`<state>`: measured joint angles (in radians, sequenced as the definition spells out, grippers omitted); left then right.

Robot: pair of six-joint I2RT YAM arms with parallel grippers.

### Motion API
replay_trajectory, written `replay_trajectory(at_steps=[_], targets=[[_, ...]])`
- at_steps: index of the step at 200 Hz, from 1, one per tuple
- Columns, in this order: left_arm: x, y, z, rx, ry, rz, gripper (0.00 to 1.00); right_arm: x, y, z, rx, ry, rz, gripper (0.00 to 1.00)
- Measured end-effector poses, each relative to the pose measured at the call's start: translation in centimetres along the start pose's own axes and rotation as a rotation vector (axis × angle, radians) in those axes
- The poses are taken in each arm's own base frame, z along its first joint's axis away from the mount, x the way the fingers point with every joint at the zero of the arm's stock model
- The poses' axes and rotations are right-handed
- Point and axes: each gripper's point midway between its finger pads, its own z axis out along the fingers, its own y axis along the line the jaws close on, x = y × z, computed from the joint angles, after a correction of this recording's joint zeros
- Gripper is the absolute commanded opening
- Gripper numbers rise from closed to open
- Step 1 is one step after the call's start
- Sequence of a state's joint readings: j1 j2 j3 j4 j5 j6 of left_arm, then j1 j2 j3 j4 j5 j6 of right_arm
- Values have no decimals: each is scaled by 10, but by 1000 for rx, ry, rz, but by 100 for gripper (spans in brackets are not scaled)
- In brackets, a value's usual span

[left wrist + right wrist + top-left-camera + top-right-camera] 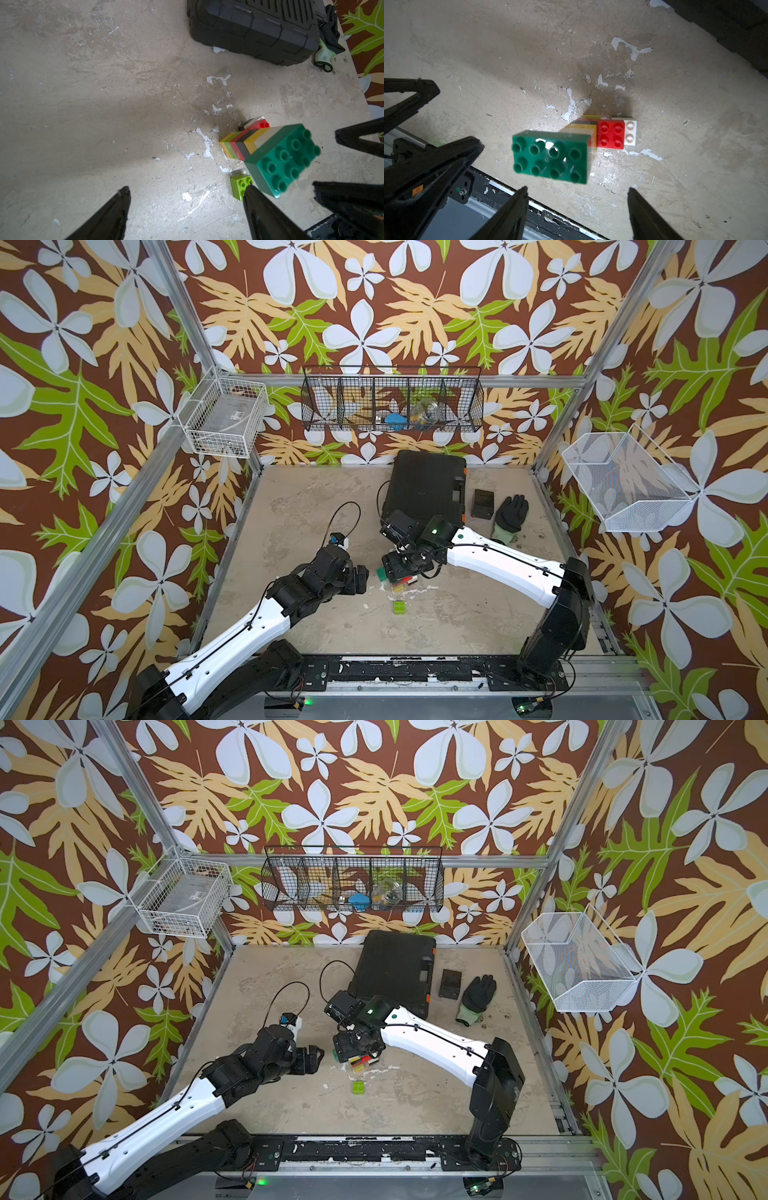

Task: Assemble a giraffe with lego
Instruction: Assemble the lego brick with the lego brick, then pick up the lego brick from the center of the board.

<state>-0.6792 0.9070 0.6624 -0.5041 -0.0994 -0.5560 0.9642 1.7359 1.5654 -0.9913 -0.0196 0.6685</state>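
The giraffe (239, 145) stands on the table as a stack of lego with a yellow, lime, red, black and white striped neck. Its dark green head brick (550, 156) is nearest the wrist cameras and looks blurred. The red body (610, 135) and a white brick (630, 133) show lower down. My right gripper (577, 191) hovers right over the giraffe (401, 583), open, with nothing between its fingers. My left gripper (187, 188) is open and empty just left of the figure, over bare table. A loose lime green brick (239, 186) lies in front of the giraffe, also seen in both top views (400, 607) (358, 1087).
A large black case (426, 489) lies at the back of the table, with a small black box (483, 502) and a black glove (510, 514) to its right. Wire baskets (392, 400) hang on the walls. A metal rail (415, 672) runs along the front edge.
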Motion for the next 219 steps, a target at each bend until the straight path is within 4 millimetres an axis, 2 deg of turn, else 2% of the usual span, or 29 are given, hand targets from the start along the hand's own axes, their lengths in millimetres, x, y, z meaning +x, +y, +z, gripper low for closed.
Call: replay_trajectory(at_steps=[41,87,119,139,157,181,203,219], targets=[[0,0,0,-1,0,-15,88,11,-8,6,15,20,1,80],[1,1,-1,-2,1,-35,88,0,-13,-14,-16,-64,19,81],[7,1,0,-1,25,-65,89,-6,-24,-39,-66,-161,50,90],[23,-4,3,15,76,-86,89,-9,-53,-52,-93,-240,121,95],[48,-10,5,21,139,-94,89,-8,-78,-60,-121,-309,173,99],[83,-30,5,30,214,-71,90,-10,-96,-68,-168,-383,194,100],[107,-55,5,19,257,-44,90,-10,-109,-57,-191,-387,184,100],[109,-75,9,0,257,-47,90,-1,-122,-41,-195,-347,186,100]])
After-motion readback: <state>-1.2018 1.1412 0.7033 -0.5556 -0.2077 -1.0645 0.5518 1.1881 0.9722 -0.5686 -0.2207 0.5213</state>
